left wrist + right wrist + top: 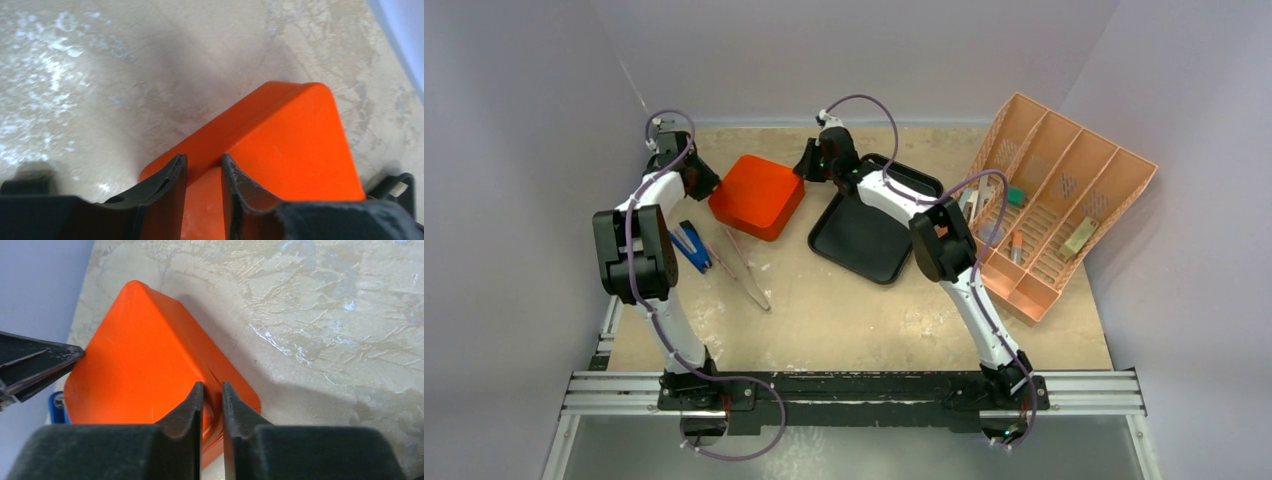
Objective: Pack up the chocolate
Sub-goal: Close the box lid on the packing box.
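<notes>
Orange box [757, 196], closed, lying left of centre on a beige table [854, 320], just beside a black tray [864, 240]. Left gripper [202, 157] at the box's left corner, jaws a little apart with the corner between them; cannot tell whether pressing on it. Right gripper [212, 386] at the opposite corner, jaws nearly together astride the box's edge; grip likewise unclear. Peach compartmented rack [1036, 300] at far right; blue object [690, 246] near the left arm. Chocolate not visible in any view; whereabouts impossible to tell.
</notes>
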Controlling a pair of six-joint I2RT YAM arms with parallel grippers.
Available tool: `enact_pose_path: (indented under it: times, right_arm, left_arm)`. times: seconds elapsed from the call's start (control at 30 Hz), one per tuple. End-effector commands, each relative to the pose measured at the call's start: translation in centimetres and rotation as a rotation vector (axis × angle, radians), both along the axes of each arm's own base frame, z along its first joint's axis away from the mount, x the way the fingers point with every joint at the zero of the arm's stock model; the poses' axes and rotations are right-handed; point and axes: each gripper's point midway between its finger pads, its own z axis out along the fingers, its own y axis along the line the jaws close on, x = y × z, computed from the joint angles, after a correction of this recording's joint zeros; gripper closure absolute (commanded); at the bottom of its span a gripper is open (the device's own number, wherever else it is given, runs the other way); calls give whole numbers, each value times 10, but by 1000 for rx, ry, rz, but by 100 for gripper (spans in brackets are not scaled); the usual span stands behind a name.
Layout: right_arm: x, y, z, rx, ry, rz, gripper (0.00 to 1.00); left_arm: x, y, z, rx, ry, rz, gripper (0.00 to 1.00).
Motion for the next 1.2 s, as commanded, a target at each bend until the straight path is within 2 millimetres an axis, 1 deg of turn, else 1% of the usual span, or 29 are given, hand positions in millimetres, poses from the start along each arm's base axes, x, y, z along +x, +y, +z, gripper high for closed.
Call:
enact_pose_path:
  times: [0.0,0.07,0.17,0.23,0.3,0.33,0.37,0.4,0.43,0.47,0.53,0.57,0.6,0.63,0.67,0.7,0.73,0.77,0.8,0.83,0.87,0.93,1.07,1.17]
  right_arm:
    - [-38,-13,-68,-32,210,-19,92]
    - [-46,-12,-77,-12,229,-29,99]
    - [-54,-15,-92,-32,243,-51,100]
    - [-61,-11,-96,-8,273,-24,97]
    - [-56,-8,-85,-3,255,0,89]
    - [-49,-7,-74,0,232,2,84]
    - [-41,-7,-59,4,203,6,81]
    - [-32,-8,-42,9,173,4,74]
    - [-22,-10,-23,17,141,-2,69]
    - [-16,-14,-8,15,122,-7,66]
    - [-4,-21,22,26,80,-21,53]
    - [-1,-26,35,34,65,-26,47]
    - [0,-30,45,41,55,-29,41]
    - [0,-33,55,46,44,-29,36]
    - [-1,-35,62,50,35,-31,30]
    - [-3,-36,70,56,31,-34,26]
    - [-4,-39,72,50,32,-45,21]
    - [-6,-40,70,40,39,-50,16]
    - [-10,-40,68,33,58,-57,11]
    - [-14,-43,60,11,93,-76,6]
    - [-17,-46,55,-6,114,-99,3]
    - [-22,-47,47,-16,129,-122,4]
    - [-28,-34,29,-7,175,-88,13]
    - [-26,-30,15,-24,195,-86,19]
  left_arm:
    - [23,-42,7,-160,-90,-107,75]
    - [26,-52,6,-209,-103,-122,80]
    - [23,-59,2,-208,-86,-128,81]
    - [20,-62,0,-206,-71,-130,81]
    - [16,-62,-2,-201,-50,-122,76]
    - [14,-62,-1,-201,-41,-118,75]
    - [13,-63,2,-198,-42,-117,74]
    - [11,-65,5,-196,-43,-115,74]
    - [11,-68,8,-195,-50,-115,73]
    - [11,-71,13,-199,-61,-121,72]
    - [13,-73,29,-198,-92,-125,67]
    - [14,-66,37,-173,-105,-110,63]
    - [15,-55,46,-137,-115,-89,59]
    - [17,-39,52,-91,-121,-57,56]
    - [17,-27,57,-49,-122,-35,53]
    - [18,-12,58,-7,-117,-9,51]
    - [18,-2,57,34,-101,6,50]
    - [18,3,52,54,-79,1,49]
    - [18,5,48,64,-62,-8,48]
    - [19,3,42,58,-50,-23,48]
    - [19,-1,36,38,-41,-43,48]
    - [17,-13,24,-13,-30,-75,49]
    - [8,-25,2,-54,20,-112,54]
    - [0,-38,-12,-85,58,-158,54]
